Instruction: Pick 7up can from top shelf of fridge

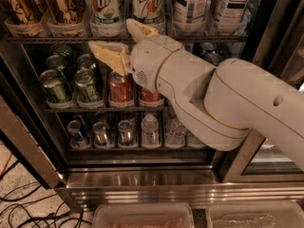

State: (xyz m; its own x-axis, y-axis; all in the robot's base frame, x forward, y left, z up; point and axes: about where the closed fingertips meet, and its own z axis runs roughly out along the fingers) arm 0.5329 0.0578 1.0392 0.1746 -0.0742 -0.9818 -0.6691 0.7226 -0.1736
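Two 7up cans stand side by side in clear cup trays on the top shelf, a grey wire rack across the fridge. My gripper is open and empty. It is just below and in front of the shelf's front bar, under the two cans. One tan finger points left below the rack; the other reaches up in front of the right 7up can's base. The thick white arm comes in from the right and hides part of the middle shelf.
Gold-brown cans stand left of the 7up cans, tall tea cans to the right. Short green cans and red cans fill the middle rack, small cans and bottles the lower one. Door frame at left, plastic bins below, cables on the floor.
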